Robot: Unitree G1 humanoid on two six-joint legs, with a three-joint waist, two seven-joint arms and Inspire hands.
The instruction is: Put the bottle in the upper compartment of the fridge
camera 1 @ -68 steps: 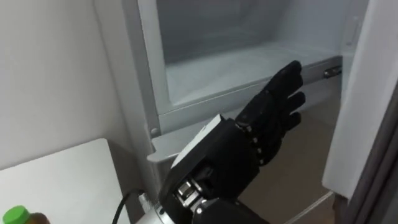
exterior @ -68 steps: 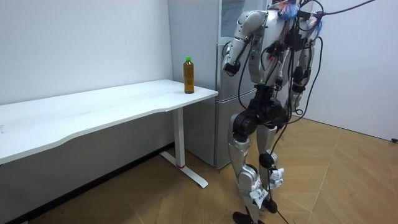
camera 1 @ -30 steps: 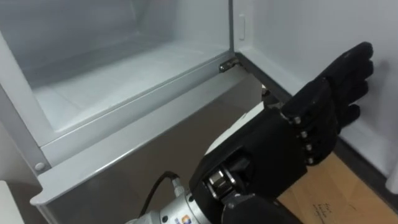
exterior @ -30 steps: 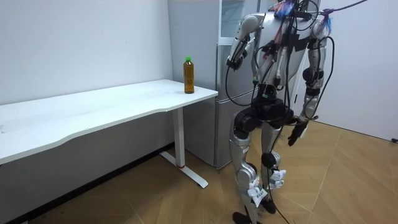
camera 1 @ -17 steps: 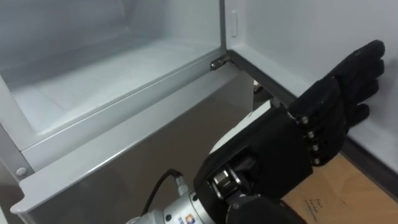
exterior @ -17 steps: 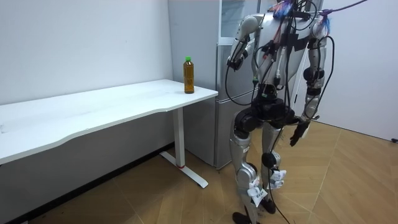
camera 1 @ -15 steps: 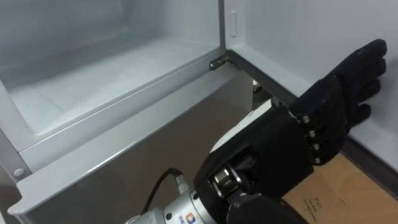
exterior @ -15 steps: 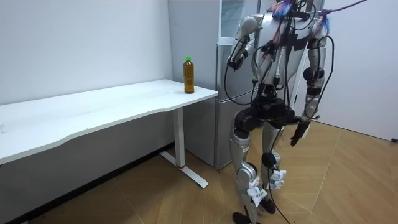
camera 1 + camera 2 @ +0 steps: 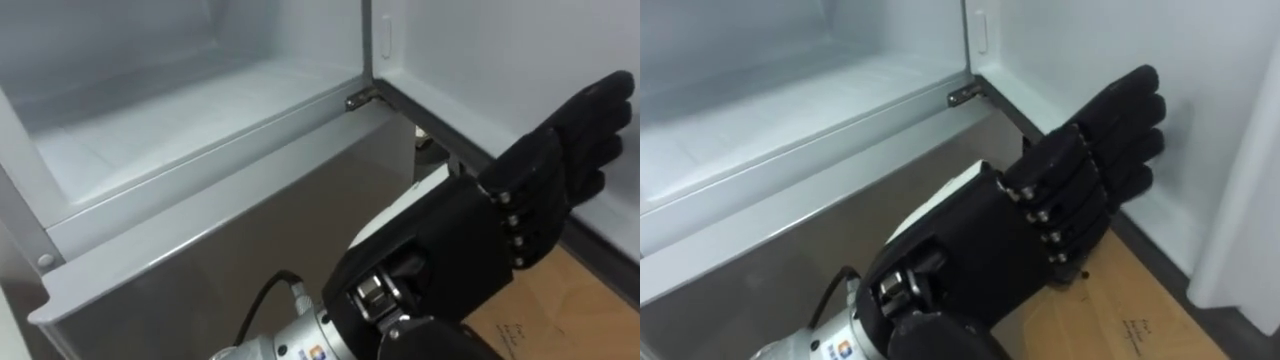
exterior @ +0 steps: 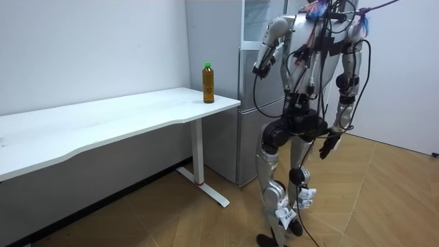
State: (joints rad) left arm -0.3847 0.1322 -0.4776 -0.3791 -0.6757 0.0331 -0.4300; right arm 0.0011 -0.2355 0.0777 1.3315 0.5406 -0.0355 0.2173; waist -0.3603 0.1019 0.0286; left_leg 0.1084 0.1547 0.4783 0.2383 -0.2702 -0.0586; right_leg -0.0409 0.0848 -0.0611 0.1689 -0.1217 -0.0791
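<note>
- One white table point(image 10: 103, 120) runs along the wall at the room view's left.
- One bottle point(image 10: 208, 82) stands upright near the table's far corner, next to the fridge and well apart from both hands. It has a green cap and amber contents.
- Handling, as a judgement: it looks full, so moderately heavy for its size. The wall is probably thin plastic, stiff enough while capped, smooth and a little slippery, and it is tall enough to tip if nudged.
- The best hold is likely round the middle of the body, fingers and thumb wrapping opposite sides, with the bottle kept upright.
- One fridge point(image 10: 247, 137) stands just past the table's end, and the robot stands before it.
- Its one upper compartment point(image 9: 150, 130) is open and bare inside.
- The left hand point(image 9: 540, 190) is raised by the open door point(image 9: 480, 50), holding nothing. Its fingers are straight and pressed together along the door's inner face; contact cannot be made out.
- The right hand point(image 10: 328, 146) hangs at the robot's side; its fingers cannot be made out.
- The bottle has not yet been picked up.
</note>
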